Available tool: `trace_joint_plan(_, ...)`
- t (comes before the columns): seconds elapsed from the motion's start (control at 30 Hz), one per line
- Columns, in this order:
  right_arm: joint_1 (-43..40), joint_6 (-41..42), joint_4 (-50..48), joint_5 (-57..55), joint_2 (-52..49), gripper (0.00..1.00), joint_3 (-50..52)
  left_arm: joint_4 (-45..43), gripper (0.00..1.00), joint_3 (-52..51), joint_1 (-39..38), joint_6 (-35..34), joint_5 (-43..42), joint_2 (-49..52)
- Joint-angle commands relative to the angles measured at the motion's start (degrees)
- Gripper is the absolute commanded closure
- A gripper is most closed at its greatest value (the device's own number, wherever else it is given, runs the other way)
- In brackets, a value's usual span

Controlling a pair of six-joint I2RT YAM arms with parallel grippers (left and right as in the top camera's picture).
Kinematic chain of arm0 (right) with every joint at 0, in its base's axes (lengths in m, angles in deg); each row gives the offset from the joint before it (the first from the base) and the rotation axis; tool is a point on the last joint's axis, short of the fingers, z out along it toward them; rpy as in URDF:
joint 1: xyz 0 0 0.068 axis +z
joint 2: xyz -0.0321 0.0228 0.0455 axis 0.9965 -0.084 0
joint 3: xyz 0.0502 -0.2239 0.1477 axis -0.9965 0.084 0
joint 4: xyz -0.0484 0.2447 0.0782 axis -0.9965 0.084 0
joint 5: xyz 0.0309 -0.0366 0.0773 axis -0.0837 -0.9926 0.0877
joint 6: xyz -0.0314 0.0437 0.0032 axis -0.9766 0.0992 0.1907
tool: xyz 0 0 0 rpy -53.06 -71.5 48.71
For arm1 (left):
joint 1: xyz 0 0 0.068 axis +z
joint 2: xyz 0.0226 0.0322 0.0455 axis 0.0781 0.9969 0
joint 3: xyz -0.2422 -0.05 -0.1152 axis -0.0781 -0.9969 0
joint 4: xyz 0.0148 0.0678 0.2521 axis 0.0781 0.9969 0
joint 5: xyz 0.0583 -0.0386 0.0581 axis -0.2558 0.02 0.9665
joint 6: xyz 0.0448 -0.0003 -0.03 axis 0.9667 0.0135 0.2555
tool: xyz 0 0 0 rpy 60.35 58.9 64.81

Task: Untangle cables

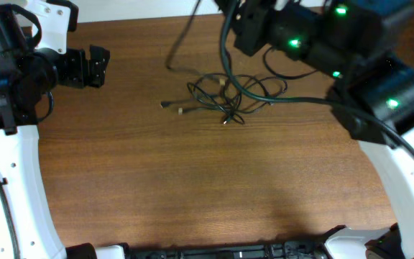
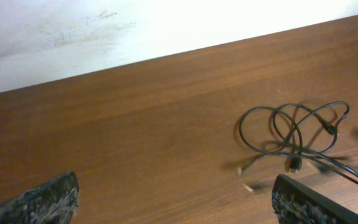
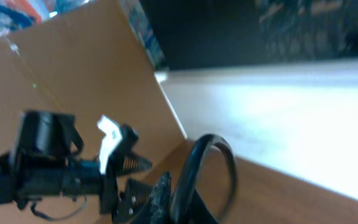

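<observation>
The cables are a loose tangle of thin black cords with small plug ends, lying on the wooden table at the back centre. They also show in the left wrist view, ahead and to the right. My left gripper is open and empty, well left of the tangle; its fingers stand far apart in its wrist view. My right gripper hovers just behind the tangle. In the right wrist view one fingertip sits mid-frame beside a loop of black cable, and the jaws look shut on it.
A thick dark wire from the right arm hangs across the right side of the tangle. A thin black cord runs from the back edge towards the tangle. A white wall borders the table's far edge.
</observation>
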State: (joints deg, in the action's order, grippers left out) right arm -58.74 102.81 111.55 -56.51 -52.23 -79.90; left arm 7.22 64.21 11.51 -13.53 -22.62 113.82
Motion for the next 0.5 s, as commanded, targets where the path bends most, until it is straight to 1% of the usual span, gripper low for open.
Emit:
trace_joint_plan(0.0, -0.26, -2.80, -0.22, -4.55, 1.68, 0.96, -6.99, -0.09, 0.01, 0.87, -0.02, 0.46, -0.02, -1.05)
trace_joint_plan(0.07, -0.26, -7.02, -0.04, -7.34, 1.73, 0.96, -10.36, -0.09, 0.01, 0.87, -0.02, 0.46, -0.02, -1.05)
trace_joint_plan(0.17, -0.26, -13.88, 0.22, -19.71, 1.73, 0.96, -13.25, -0.09, 0.01, 0.87, -0.02, 0.46, -0.02, -1.05)
trace_joint_plan(0.2, -0.26, -18.80, 0.24, -26.82, 1.73, 0.96, -14.36, -0.09, 0.01, 0.87, 0.00, 0.46, 0.00, -1.05)
trace_joint_plan(0.27, -0.26, -25.99, 0.33, -42.86, 1.73, 0.96, -14.99, -0.09, 0.01, 0.87, -0.02, 0.46, -0.02, -1.05)
trace_joint_plan(0.3, -0.28, -29.46, 0.70, -53.11, 1.46, 0.96, -14.97, -0.09, 0.01, 0.87, -0.02, 0.46, -0.02, -1.05)
trace_joint_plan(0.33, -0.39, -33.75, 1.53, -67.60, 0.66, 0.96, -14.97, -0.09, 0.01, 0.87, -0.02, 0.48, -0.02, -1.05)
trace_joint_plan(0.37, -1.51, -36.15, 2.51, -76.32, -0.07, 0.96, -14.97, -0.09, 0.01, 0.87, -0.02, 0.46, -0.02, -1.05)
trace_joint_plan(0.4, -3.45, -37.46, 4.09, -81.74, -0.70, 0.96, -14.97, -0.09, 0.01, 0.87, -0.02, 0.46, -0.02, -1.05)
trace_joint_plan(0.43, -5.86, -37.42, 6.08, -84.67, -1.25, 0.96, -14.97, -0.09, 0.01, 0.87, -0.02, 0.46, -0.02, -1.05)
trace_joint_plan(0.47, -10.69, -36.59, 10.49, -85.26, -1.86, 0.96, -14.91, -0.09, 0.01, 0.87, -0.02, 0.46, -0.02, -1.05)
